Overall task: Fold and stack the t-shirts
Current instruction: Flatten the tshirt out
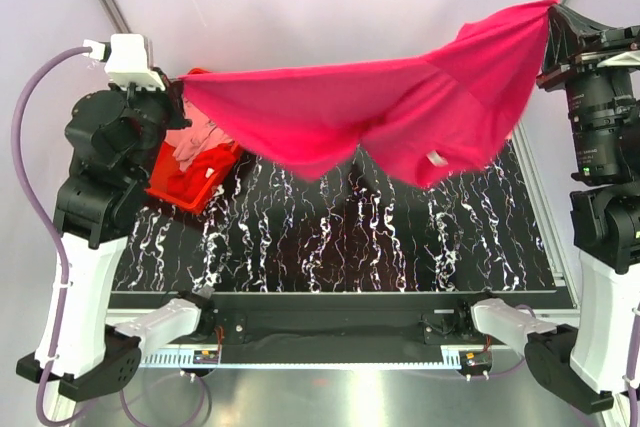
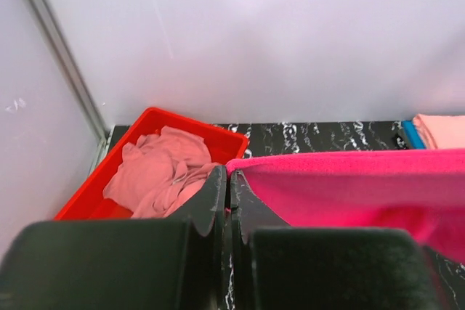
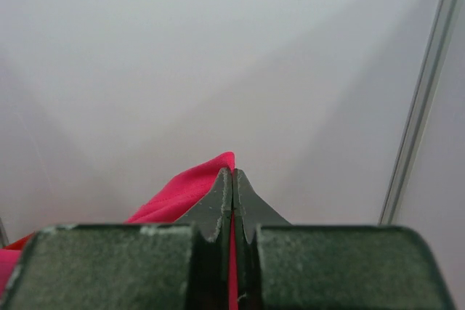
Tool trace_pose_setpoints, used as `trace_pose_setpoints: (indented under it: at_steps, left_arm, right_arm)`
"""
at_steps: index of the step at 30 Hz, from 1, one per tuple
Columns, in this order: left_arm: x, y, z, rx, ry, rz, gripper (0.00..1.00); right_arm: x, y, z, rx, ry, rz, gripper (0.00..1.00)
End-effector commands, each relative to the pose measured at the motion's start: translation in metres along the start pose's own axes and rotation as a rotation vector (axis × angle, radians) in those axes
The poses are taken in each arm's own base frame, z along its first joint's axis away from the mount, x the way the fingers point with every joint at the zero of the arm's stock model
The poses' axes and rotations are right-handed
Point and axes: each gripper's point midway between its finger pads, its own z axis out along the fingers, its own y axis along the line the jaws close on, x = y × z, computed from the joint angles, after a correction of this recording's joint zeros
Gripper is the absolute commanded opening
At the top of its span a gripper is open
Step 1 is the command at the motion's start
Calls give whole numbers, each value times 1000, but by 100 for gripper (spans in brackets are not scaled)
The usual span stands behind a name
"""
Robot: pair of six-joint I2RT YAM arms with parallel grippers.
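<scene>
Both sets of jaws are clamping the hot pink t-shirt (image 1: pixel 370 117): the left gripper (image 2: pixel 227 176) just above the red tray (image 1: pixel 165 187), the right gripper (image 3: pixel 233 176) well away from it. The cloth is sagging between them, light and limp; corner grips probably suit it.

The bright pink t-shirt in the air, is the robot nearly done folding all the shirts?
Partly. A salmon-peach t-shirt lying on a teal-blue t-shirt looks already folded. The left gripper and right gripper, both shut, hold the hot pink t-shirt stretched in the air, not yet folded. Crumpled dusty pink t-shirts wait in the red plastic tray.
</scene>
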Motion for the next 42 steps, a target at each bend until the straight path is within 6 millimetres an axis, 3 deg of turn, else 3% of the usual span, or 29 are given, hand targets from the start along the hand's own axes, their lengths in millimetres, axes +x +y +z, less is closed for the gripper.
trace_pose_setpoints:
  at_steps: [1,5,9,10,11,15,21,26,27,28,31,35,36,37,42]
  left_arm:
    - [-29,-7,4,42,-86,17,0]
    - [-28,9,12,-54,-70,72,0]
    - [-45,20,12,-116,-92,105,0]
    - [-48,21,11,-117,-102,106,0]
    - [-57,20,7,-107,-134,108,0]
    - [-75,13,-4,-53,-203,97,0]
    - [-83,2,-7,11,-240,109,0]
    - [-58,-3,23,7,-151,139,0]
    - [-54,-4,27,6,-139,142,0]
    - [-51,-5,32,3,-127,147,0]
    - [-38,-7,60,-19,-69,164,0]
    - [-42,-4,84,-68,-65,151,0]
    - [-44,-2,87,-80,-75,144,0]
    - [-49,-1,93,-94,-96,132,0]
    - [-71,0,94,-110,-164,88,0]
  right_arm:
    - [8,9,8,-58,22,-40,0]
    - [19,-3,6,-19,77,-150,0]
    - [27,-18,-3,43,97,-232,0]
    - [32,-16,-3,34,89,-239,0]
    - [22,-16,-12,29,59,-235,0]
    - [13,-2,-23,-43,45,-182,0]
    - [15,19,-18,-153,23,-163,0]
    - [42,18,8,-133,66,-172,0]
    - [36,16,11,-123,60,-174,0]
    - [57,16,25,-115,120,-177,0]
    - [64,18,48,-115,125,-197,0]
    - [68,12,74,-73,104,-230,0]
    - [59,7,78,-42,80,-238,0]
    - [65,6,87,-34,88,-248,0]
    - [42,7,95,-41,39,-269,0]
